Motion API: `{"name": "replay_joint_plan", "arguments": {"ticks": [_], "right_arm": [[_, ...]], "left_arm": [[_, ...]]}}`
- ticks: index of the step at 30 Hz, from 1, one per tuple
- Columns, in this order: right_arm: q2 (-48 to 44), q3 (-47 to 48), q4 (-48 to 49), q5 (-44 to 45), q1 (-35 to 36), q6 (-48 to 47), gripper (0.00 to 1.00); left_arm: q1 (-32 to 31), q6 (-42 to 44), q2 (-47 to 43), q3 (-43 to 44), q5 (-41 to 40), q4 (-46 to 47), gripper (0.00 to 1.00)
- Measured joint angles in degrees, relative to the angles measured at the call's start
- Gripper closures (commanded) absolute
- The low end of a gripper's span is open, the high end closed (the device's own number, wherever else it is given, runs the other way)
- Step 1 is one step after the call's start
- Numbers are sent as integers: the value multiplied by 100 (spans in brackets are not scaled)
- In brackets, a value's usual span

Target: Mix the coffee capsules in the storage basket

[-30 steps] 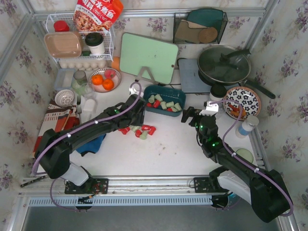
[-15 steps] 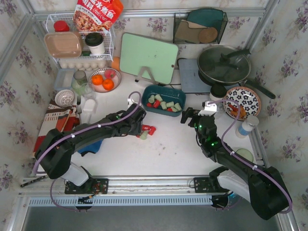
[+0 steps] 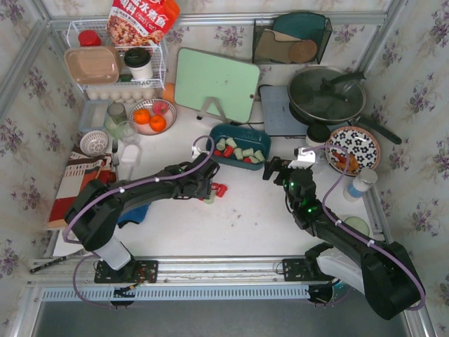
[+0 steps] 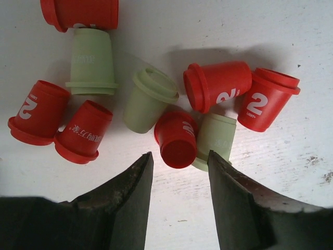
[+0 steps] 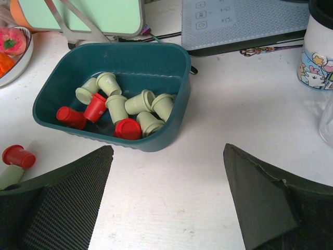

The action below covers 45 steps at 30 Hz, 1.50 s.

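**Layout.** The desk (image 3: 245, 225) carries the basket (image 5: 156, 141). It holds a lot of capsules (image 5: 127, 107), mostly green with a few red. The loose capsules (image 4: 148, 101) lie on the desk off the near-left corner of the basket, apart from its wall.

**Hands.** The right hand (image 5: 169, 147) hovers off the near-right side of the basket, spread wide and empty. The left hand (image 4: 179, 156) is over the loose group, partly spread and pinching nothing. The end of a red capsule (image 4: 177, 139), lying on its side, sits just at the gap. A green capsule (image 4: 216, 138) touches it.

**Procedure (judged step: pick one loose capsule for the basket).**
1. Centre the gap on the red capsule alone. The green one lies ahead of one finger and is likely to be pushed or caught.
2. Lower until both fingers flank the body.
3. Close slowly across the middle. The tapered plastic wall may slip out.
4. Lift above the basket wall before crossing it.
5. Release among the green capsules so the colours mix.
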Motion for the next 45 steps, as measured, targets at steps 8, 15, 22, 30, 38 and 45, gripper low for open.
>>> {"name": "replay_joint_plan", "arguments": {"ticks": [8, 15, 22, 30, 38, 45], "right_arm": [[-33, 0, 2, -42, 0, 2, 5], [-39, 0, 2, -68, 0, 2, 5], [-33, 0, 11, -131, 0, 2, 5], [39, 0, 17, -151, 0, 4, 5], [125, 0, 35, -175, 0, 4, 5], [192, 2, 59, -238, 0, 4, 6]], "left_arm": [[-2, -4, 238, 57, -90, 42, 64], [-2, -2, 341, 173, -173, 42, 72], [-4, 37, -92, 341, -243, -57, 72], [-9, 407, -535, 782, -321, -2, 70], [24, 1067, 286, 2013, -396, 535, 67], [286, 1235, 1478, 2942, -310, 848, 55]]}}
